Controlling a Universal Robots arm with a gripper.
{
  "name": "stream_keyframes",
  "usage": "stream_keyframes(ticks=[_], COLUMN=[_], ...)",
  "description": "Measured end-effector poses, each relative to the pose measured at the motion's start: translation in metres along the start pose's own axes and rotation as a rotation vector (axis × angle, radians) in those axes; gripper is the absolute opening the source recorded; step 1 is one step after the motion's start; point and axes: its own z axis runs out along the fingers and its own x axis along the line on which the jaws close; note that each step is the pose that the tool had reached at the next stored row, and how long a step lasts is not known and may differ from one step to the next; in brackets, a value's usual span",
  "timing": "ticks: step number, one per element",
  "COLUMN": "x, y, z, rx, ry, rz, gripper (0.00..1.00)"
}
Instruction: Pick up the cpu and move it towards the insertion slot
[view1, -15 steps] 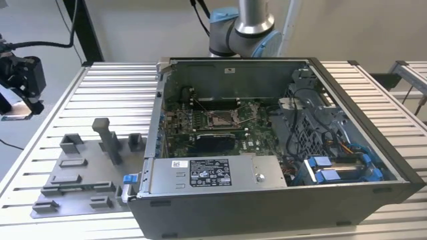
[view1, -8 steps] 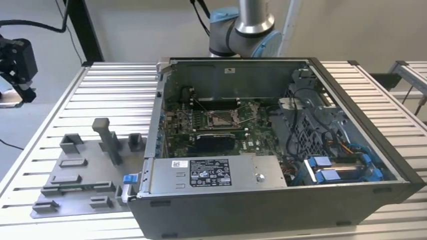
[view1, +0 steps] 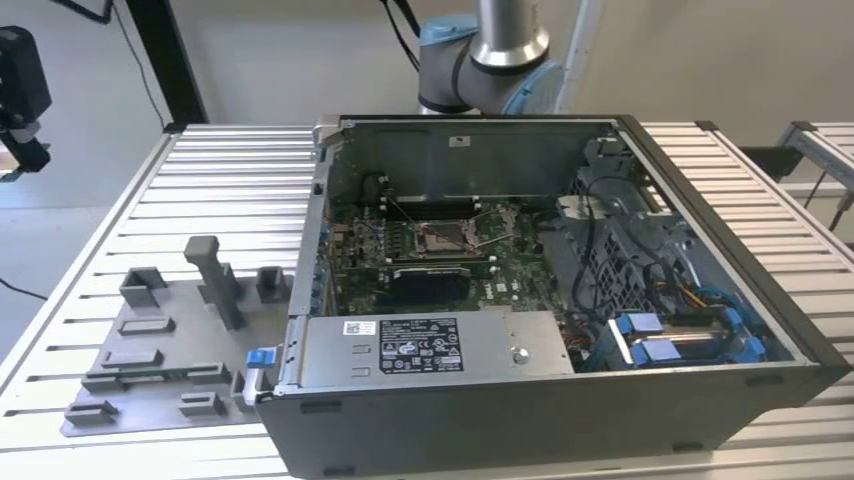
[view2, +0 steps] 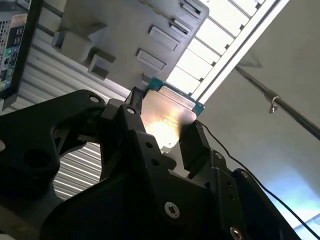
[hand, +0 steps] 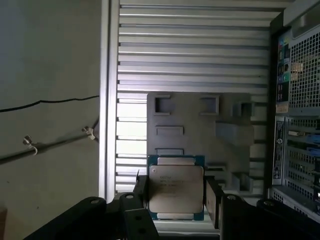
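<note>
cpu was clamped in gripper, seemingly clear of fixture plate; insertion slot, centre of exterior view, not yet reached.

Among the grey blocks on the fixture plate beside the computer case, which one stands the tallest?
The narrow upright post near the middle of the fixture plate; it rises well above the shorter blocks around it.
</note>
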Motion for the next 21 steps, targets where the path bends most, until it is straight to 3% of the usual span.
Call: stream_keyframes(ticks=[3,21], x=[-0.0036,-0.084], y=[0.0,-0.0006], z=[-0.0003,-0.0002], rx=[0.0008,0.0006], ry=[0.0005,0.0009], rz=[0.0,0.0], gripper=[0.0,0.0])
